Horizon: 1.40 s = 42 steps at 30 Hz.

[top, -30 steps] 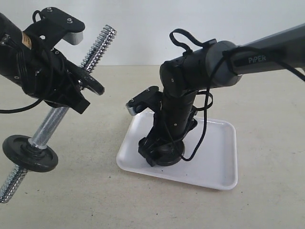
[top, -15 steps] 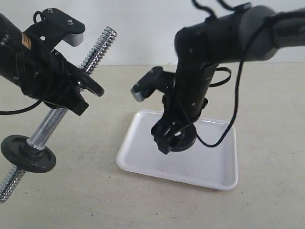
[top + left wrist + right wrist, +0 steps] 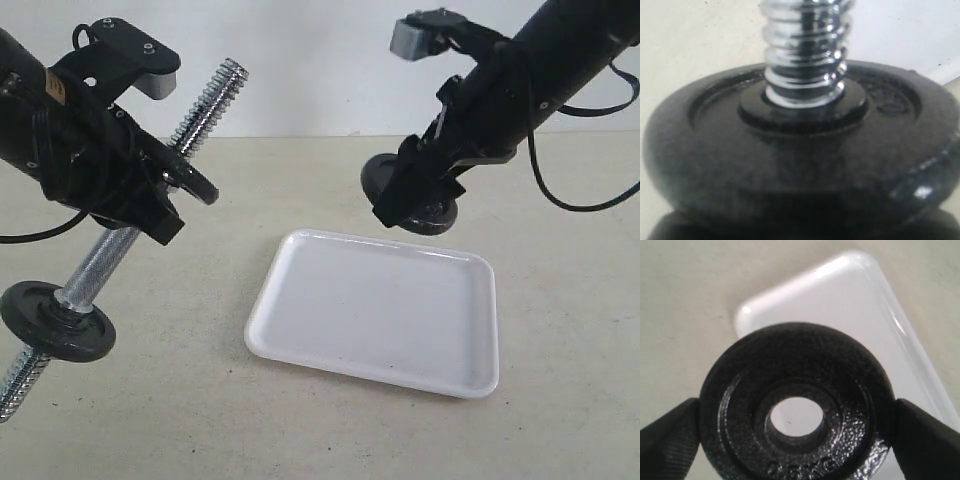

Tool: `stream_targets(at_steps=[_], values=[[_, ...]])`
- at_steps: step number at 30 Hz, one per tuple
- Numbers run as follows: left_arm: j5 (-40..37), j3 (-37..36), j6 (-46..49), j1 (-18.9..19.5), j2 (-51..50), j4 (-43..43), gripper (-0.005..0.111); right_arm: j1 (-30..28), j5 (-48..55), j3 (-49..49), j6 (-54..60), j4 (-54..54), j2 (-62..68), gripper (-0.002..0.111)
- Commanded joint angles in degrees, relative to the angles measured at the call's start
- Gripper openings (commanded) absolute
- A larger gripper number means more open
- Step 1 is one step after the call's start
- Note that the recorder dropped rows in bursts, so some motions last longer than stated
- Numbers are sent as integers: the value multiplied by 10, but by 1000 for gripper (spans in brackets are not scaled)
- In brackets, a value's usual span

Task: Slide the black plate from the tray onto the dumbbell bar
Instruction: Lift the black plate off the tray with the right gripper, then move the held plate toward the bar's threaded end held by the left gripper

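Observation:
The black plate [image 3: 432, 217] hangs in the air above the far edge of the white tray [image 3: 380, 320], with my right gripper [image 3: 412, 198] shut on its rim. In the right wrist view the plate [image 3: 795, 355] faces the camera between both fingers [image 3: 670, 435], and the tray [image 3: 840, 300] shows below it and through its centre hole. My left gripper [image 3: 150, 205] is shut on the dumbbell bar [image 3: 100, 262], which is tilted with one threaded end [image 3: 212, 92] pointing up and to the right. The left wrist view shows a black disc [image 3: 790, 165] seated on the bar's thread [image 3: 805, 50].
A second black disc [image 3: 58, 322] sits low on the bar, near its lower threaded end at the left edge. Nothing lies in the tray. A beige tabletop [image 3: 200, 420] lies around it, with a pale wall behind.
My right gripper has lifted the black plate off the tray, carrying it up and towards the back right. The left arm and the bar have barely moved.

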State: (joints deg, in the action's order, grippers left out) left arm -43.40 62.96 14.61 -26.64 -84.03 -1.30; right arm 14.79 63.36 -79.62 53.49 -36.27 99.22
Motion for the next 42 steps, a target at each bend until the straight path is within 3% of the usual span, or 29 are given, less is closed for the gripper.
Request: stream_targets(at_steps=[1, 14, 30, 42], values=[[49, 23, 12, 0, 33, -11, 4, -29, 66, -4, 115, -158, -16, 0], [22, 23, 101, 0, 33, -11, 4, -34, 66, -4, 232, -229, -16, 0], [5, 23, 220, 0, 33, -11, 4, -34, 66, -4, 281, -360, -16, 0], [3, 23, 249, 0, 33, -11, 4, 12, 66, -4, 296, -364, -16, 0]])
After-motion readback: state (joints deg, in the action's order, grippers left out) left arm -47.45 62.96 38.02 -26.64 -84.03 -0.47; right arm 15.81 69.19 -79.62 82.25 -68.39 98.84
